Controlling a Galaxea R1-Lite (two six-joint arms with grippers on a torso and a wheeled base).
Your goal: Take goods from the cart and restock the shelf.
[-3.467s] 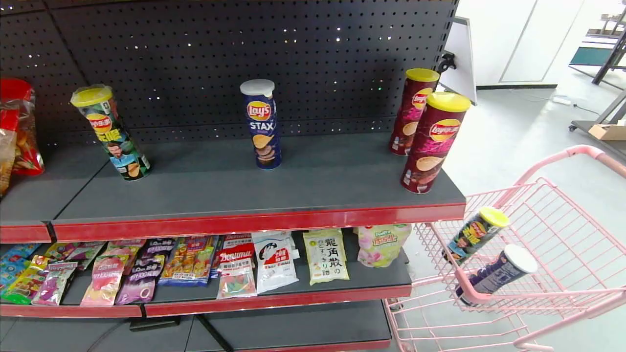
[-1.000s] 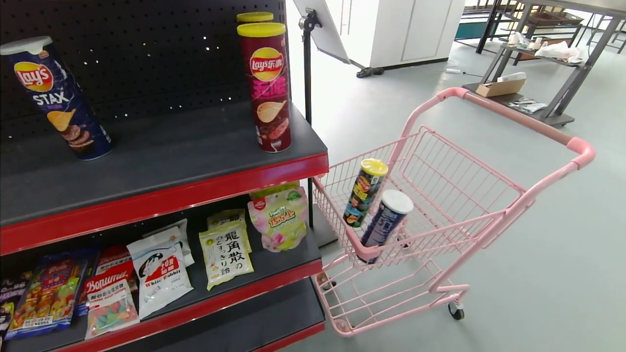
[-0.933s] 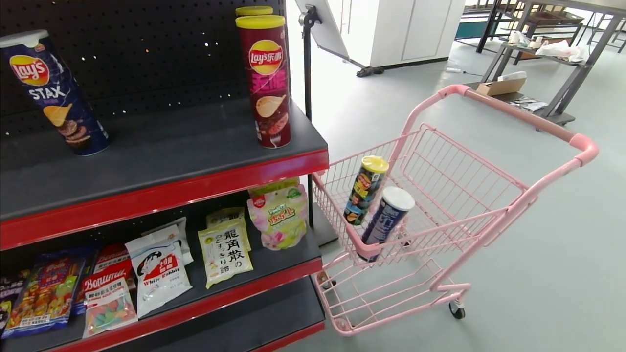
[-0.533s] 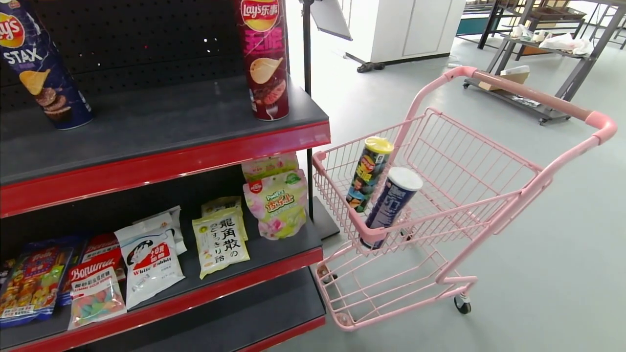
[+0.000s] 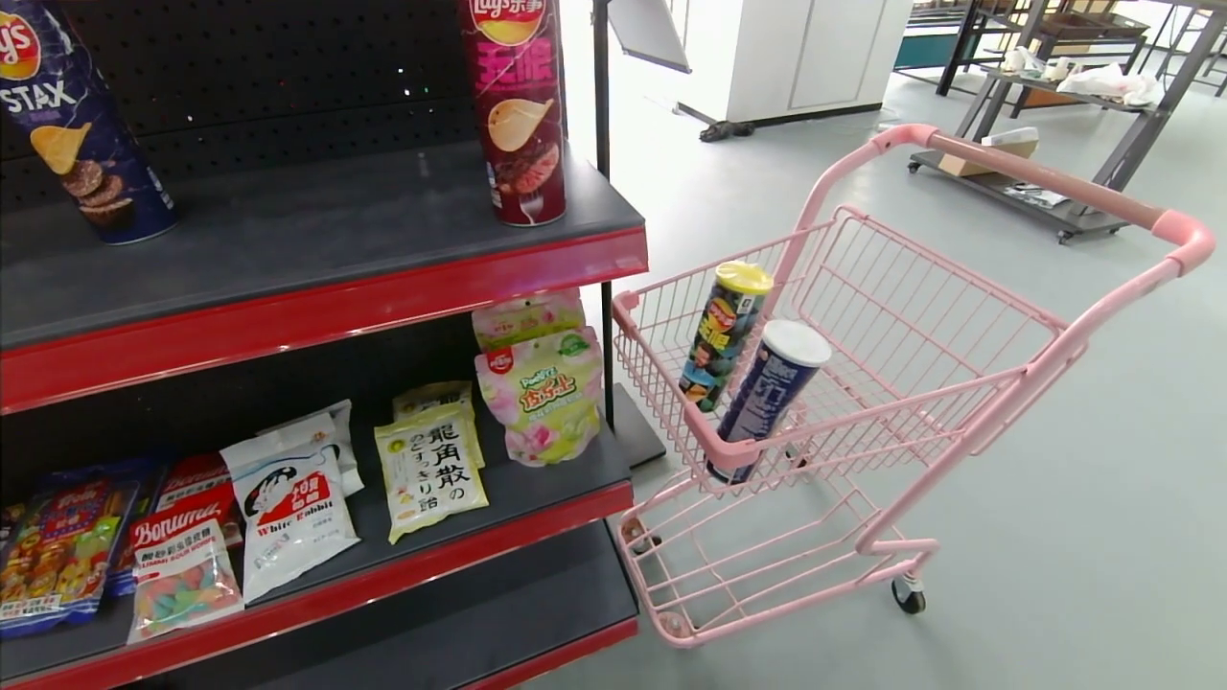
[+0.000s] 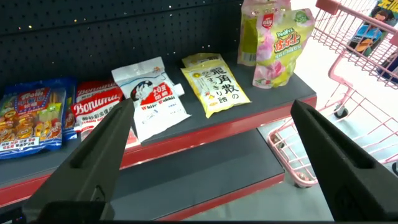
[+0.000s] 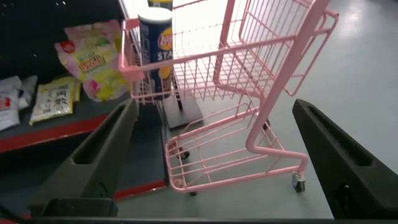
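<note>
**Head view: two cans wait in the cart [image 5: 1035,179]**

We see the cart just beside the shelf [image 5: 316,220]. A yellow-lid can [image 5: 721,335] and a blue can [image 5: 767,393] lean side by side in its corner near the shelf. The left gripper [image 6: 211,104] and the right gripper [image 7: 214,106] have jaws wide apart, holding nothing.

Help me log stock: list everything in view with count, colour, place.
yellow-lidded can: one, dark print, in cart
white-lidded can: one, dark blue, in cart beside it
cart: one, pink, right of shelf
blue can: one, dark blue, upper level, left
maroon can: one, maroon, upper level's right end
snack bags: several, mixed colours, lower level
shelf: one, black with red edges
left gripper: one, black, open, facing lower level
right gripper: one, black, open, facing cart
</note>
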